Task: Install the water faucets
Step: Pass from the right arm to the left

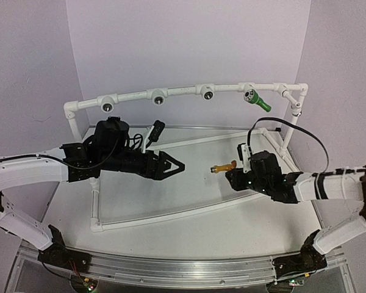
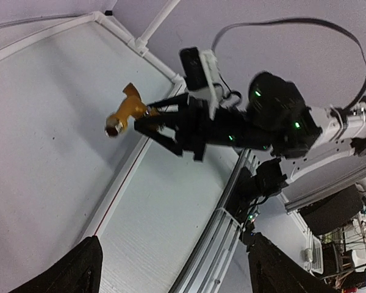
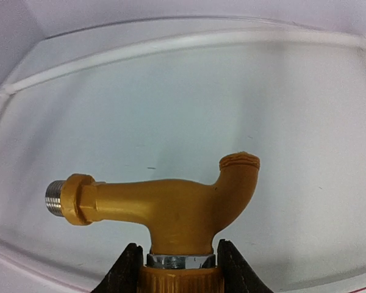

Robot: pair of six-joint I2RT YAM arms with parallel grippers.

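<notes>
Faucet of yellow-orange plastic (image 3: 171, 210), threaded tip, pinched by right gripper (image 3: 178, 262) above desk (image 1: 171, 220) a little right of the middle; we read long axis pointing left toward spread left gripper (image 1: 180, 166). Green plastic faucet (image 1: 257, 99) seated in white pipe frame (image 1: 177, 91).

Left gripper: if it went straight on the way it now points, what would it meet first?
Probably the yellow faucet held in the right gripper; nothing lies between in the top view, though height is unclear.
</notes>
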